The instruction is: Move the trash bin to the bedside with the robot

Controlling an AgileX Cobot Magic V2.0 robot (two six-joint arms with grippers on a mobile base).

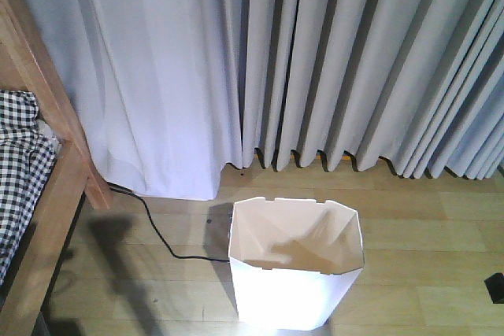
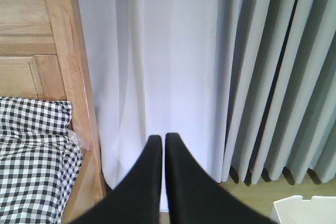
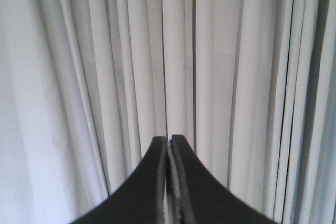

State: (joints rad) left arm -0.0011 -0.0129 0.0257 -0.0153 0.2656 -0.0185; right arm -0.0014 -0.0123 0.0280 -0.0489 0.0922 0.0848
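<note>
White trash bin [image 1: 295, 273] upright on floor [image 1: 425, 234] — right of bed [image 1: 39, 194]

no readable text, label, brand, number or sign shows anywhere.

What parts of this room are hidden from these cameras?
- Trash bin: base just inside the front view's bottom edge; left wrist view shows only a rim corner.
- Bed: mostly beyond the left edge.
- Black cable: its far end vanishes behind the curtain.
</note>
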